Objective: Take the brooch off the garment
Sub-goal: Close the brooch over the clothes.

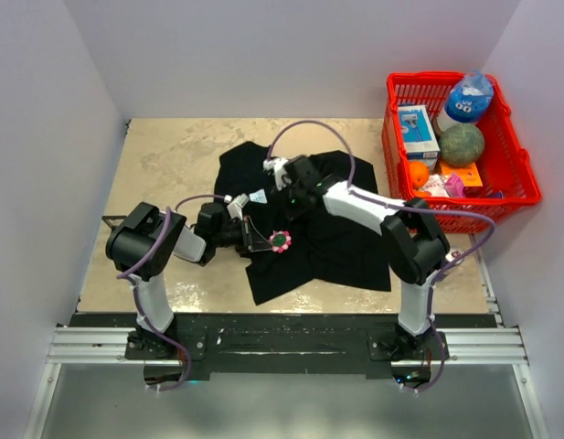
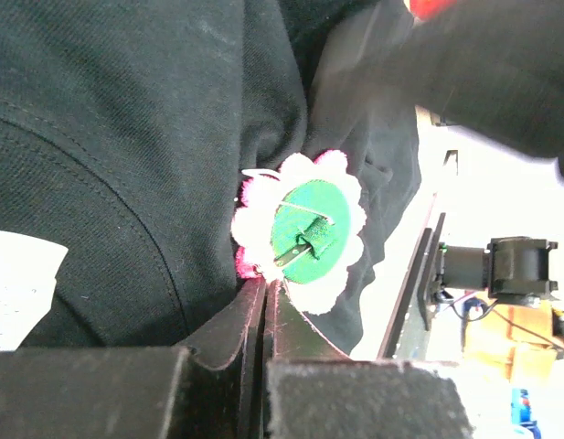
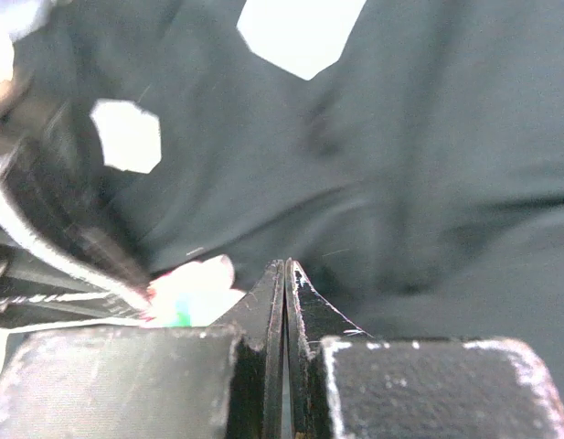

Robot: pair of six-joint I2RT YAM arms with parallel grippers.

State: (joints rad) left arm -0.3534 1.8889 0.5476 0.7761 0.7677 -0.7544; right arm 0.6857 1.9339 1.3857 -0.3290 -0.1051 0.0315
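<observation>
Left gripper (image 2: 266, 291), bottom centre of its wrist view: jaws clenched, the tips meeting on the lower-left rim of the brooch (image 2: 304, 233) and apparently pinching its edge.

The brooch is turned back-outward, with its green backing disc and pin clasp showing and pale petals around them. It lies against the garment (image 2: 126, 137). In the overhead view it sits at centre frame, touching the left fingertips on their right.

Right gripper (image 3: 283, 274), bottom centre of its own view: jaws closed, tips at the black cloth just right of the brooch. Whether any fabric is caught cannot be told.

Assessment: the step in hand is parting the pin from the cloth. The right gripper should pin the fabric down close by. The left should draw along the pin's line, not straight up, or the shirt will lift with it. The clasp's latch state is unclear.

The red basket (image 1: 528, 174), upper right, is not involved.
</observation>
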